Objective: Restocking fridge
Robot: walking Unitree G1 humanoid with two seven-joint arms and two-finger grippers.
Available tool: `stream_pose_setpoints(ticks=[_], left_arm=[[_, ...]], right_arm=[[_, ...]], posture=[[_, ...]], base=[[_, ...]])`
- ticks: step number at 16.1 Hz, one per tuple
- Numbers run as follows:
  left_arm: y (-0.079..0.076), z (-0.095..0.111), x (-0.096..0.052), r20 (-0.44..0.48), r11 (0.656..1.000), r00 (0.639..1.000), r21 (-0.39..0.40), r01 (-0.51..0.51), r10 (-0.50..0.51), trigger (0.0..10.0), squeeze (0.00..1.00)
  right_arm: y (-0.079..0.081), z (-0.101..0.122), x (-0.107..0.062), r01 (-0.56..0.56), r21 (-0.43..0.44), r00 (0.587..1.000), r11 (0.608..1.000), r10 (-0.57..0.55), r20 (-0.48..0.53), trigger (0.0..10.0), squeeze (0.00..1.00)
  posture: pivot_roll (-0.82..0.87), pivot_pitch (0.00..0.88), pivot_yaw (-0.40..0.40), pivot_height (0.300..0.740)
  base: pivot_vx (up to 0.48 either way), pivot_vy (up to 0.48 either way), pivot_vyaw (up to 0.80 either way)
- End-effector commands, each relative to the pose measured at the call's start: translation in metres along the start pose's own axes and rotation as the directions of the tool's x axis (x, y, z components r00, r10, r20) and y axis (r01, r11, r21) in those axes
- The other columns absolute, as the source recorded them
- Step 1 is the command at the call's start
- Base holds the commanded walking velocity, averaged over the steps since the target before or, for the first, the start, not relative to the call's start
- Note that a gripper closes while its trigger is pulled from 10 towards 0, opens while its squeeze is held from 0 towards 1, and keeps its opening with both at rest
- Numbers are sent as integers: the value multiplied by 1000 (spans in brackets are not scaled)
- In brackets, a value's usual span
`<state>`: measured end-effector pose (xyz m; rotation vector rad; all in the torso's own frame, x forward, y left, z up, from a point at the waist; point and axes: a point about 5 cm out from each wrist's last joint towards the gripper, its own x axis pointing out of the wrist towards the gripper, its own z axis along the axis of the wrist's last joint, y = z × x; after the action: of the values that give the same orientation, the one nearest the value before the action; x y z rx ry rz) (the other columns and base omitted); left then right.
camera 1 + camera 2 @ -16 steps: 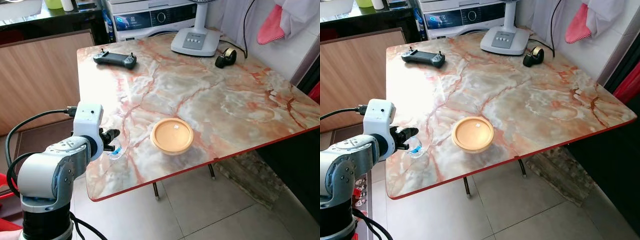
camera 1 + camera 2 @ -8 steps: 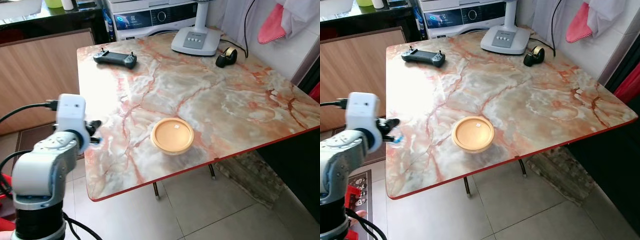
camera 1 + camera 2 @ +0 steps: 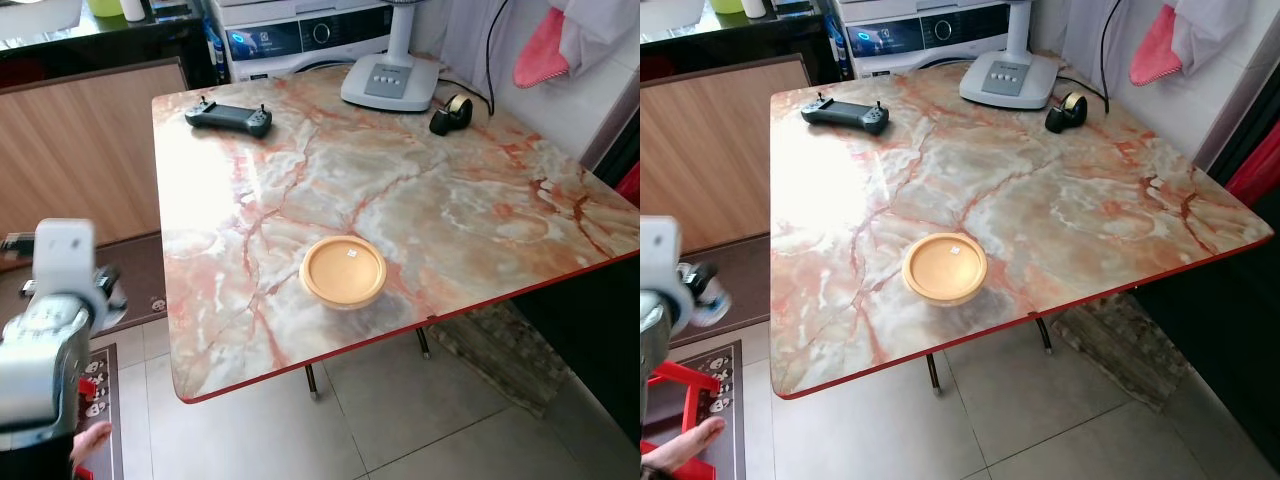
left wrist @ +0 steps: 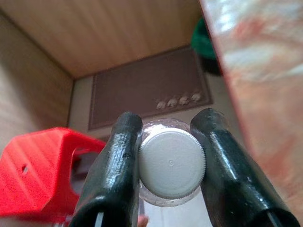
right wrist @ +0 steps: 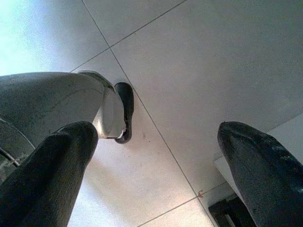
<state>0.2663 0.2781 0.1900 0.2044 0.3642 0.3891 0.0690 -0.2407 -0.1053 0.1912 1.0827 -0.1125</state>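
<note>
Before me: marble table [image 3: 450,215] bearing an orange lidded container [image 3: 344,271], controller [image 3: 229,117], fan base [image 3: 391,80], and tape roll [image 3: 452,114].

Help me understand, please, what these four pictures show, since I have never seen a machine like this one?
They come from a walking humanoid robot. Two pictures look down from its head at a marble table bearing an orange bowl, a black controller, a fan base and a tape roll. The other two come from cameras on its wrists. The left hand, off the table's left edge, is shut on a clear bottle with a white cap. The right hand hangs open above the tiled floor.
</note>
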Motion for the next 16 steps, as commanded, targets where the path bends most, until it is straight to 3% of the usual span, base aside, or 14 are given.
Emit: stream_pose_setpoints(ticks=[1,2,3,4,5,6,10,16], left_arm=[[12,-16,2,-23,999,999,-3,-47,47,0,0],[16,-35,3,-56,998,996,2,-63,63,0,0],[16,-60,4,-60,999,998,-17,-37,36,667,0],[14,-69,4,-58,999,998,-37,-16,14,2745,0],[9,-90,4,-68,999,997,-31,23,-25,10000,0],[2,-120,1,-112,998,992,-35,59,-63,10000,0],[-12,-192,-6,-222,994,969,-45,100,-108,10000,0],[-55,-241,-9,-310,949,916,102,299,-255,10000,0]], right_arm=[[-3,-7,-3,10,8,1000,1000,-10,-24,10000,0],[-4,-7,-3,10,5,1000,1000,-10,-25,10000,0],[-4,-7,-3,12,5,1000,1000,-12,-24,10000,0],[-5,-7,-3,13,5,1000,1000,-13,-24,10000,0],[-5,-8,-3,13,6,1000,1000,-13,-23,10000,0],[-4,-8,-3,13,8,1000,1000,-12,-22,10000,0],[-2,-8,-3,15,18,1000,1000,-15,-19,10000,0],[-3,-2,-1,21,19,1000,1000,-20,-6,10000,0]], posture=[[98,90,-11,740],[93,87,-11,740],[89,83,-6,740],[89,83,-6,740],[83,79,-2,740],[77,72,5,740],[62,57,21,740],[43,14,24,740]], base=[[0,0,0],[0,0,0],[0,0,0],[0,0,0],[0,0,0],[0,0,0],[0,0,0],[0,0,0]])
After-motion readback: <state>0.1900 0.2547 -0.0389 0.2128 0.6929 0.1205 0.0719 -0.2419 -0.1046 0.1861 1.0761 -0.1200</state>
